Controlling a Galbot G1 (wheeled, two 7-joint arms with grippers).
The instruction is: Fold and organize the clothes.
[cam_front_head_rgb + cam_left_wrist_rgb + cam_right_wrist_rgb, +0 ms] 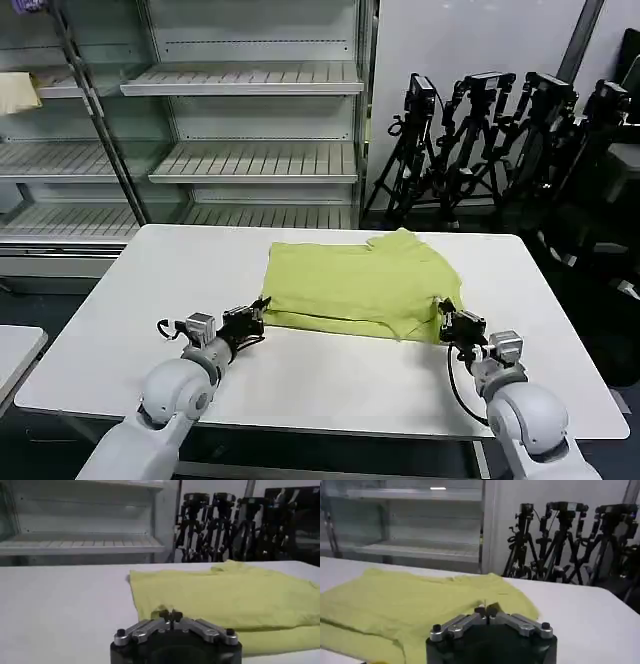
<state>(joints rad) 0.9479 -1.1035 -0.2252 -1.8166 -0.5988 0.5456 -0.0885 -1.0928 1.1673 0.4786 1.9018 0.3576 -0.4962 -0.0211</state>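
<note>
- Left gripper [262, 309] is raised above the white table [150, 300], fingertips pressed together right at the near-left corner of the T-shirt [355, 285]; whether it pinches any fabric, I cannot tell.
- Right gripper [443, 318] has its fingertips closed too, at the shirt's near-right corner.
- Between and beyond both grippers, the lime shirt lies folded on the table.
- Farther off stand empty shelves [250, 130] and tripods [480, 140].
</note>
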